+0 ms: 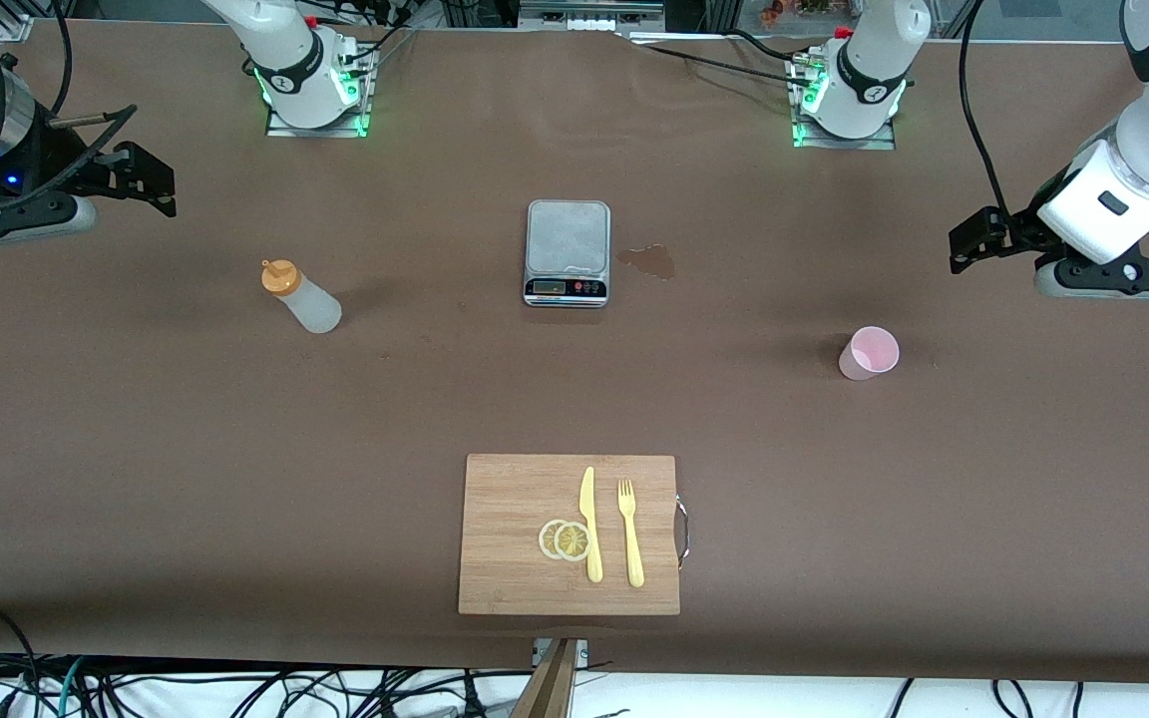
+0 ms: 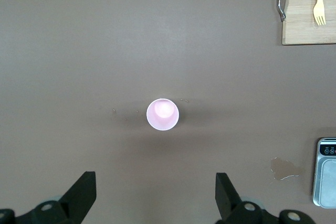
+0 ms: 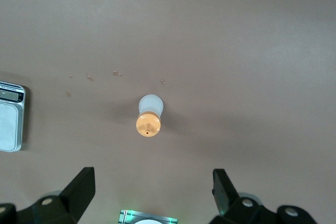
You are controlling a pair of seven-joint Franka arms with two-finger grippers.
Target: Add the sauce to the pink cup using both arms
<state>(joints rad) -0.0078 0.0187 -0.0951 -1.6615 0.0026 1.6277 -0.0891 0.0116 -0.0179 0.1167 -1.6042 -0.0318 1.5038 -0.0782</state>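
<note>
- A brown table point(image 1: 136, 449) is stretching across the whole scene, with both arm bases glowing green along its edge farthest from the front camera.
- The sauce point(image 1: 300, 296) is standing upright toward the right arm's end of the table, its orange cap on top, touching nothing.
- The pink cup point(image 1: 870, 353) is sitting upright toward the left arm's end, mouth open upward, well apart from the sauce.
- A grey kitchen scale point(image 1: 568, 252) is resting between the two, farther from the front camera than either, with a small wet stain point(image 1: 649, 261) just beside it.
- A wooden cutting board point(image 1: 505, 499) is lying nearer the front camera, carrying two lemon slices point(image 1: 565, 539), a yellow knife point(image 1: 590, 524) and a yellow fork point(image 1: 630, 533).
- The left pincer point(image 1: 968, 244) is hanging in the air at the left arm's end of the table, fingers spread wide and gripping nothing; its wrist camera is looking straight down on the cup.
- The right pincer point(image 1: 151, 179) is hanging at the right arm's end, fingers likewise spread and empty; its wrist camera is looking down on the sauce.
</note>
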